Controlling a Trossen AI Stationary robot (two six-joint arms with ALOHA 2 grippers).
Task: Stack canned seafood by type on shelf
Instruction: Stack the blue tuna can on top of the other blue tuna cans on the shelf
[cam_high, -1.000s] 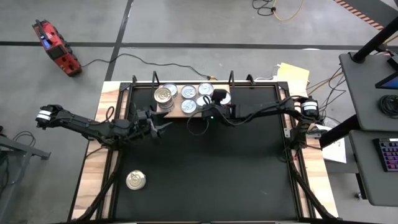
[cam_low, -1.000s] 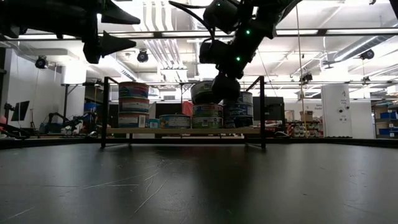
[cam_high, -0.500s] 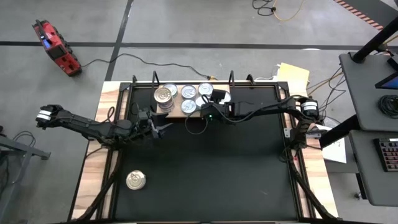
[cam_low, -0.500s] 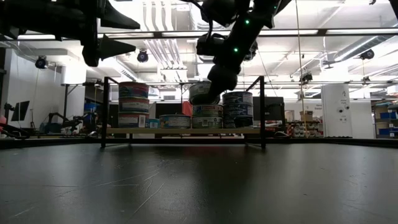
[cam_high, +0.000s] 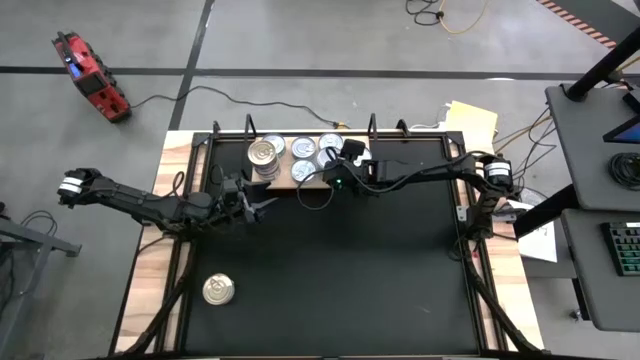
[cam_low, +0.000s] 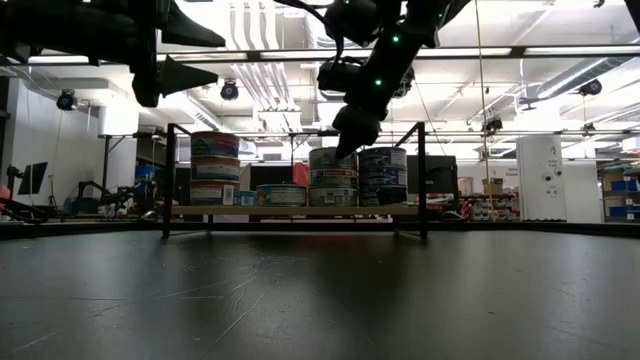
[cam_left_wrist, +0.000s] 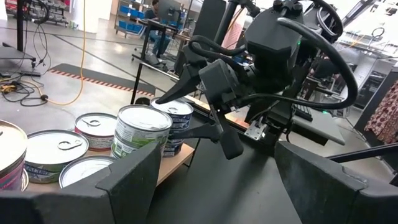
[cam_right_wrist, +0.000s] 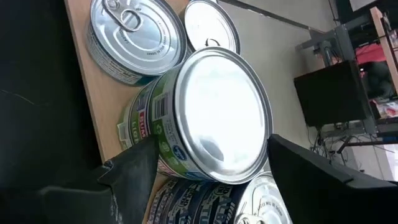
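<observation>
The right arm's jaws stand apart, one finger on either side of a short round green-labelled tin with a plain silver end, without closing on it. In the low view that tin sits as the top of a three-high stack, directly under the right jaws. The stack rests on the flat light-brown wooden shelf board, which lies inside a thin black wire frame at the far edge of the black table.

Just beyond the right jaws more silver-topped tins with pull tabs stand on the same board, and a dark blue-labelled stack stands just beside the green-labelled one. Farther along the board from these jaws is a taller three-high stack with a duller top.

The left arm's jaws hang above the table with the fingers spread and nothing between them, near the front edge of the shelf, the tall stack just ahead of them. One more gold-topped round tin lies alone on the table, well apart from both pairs of jaws.
</observation>
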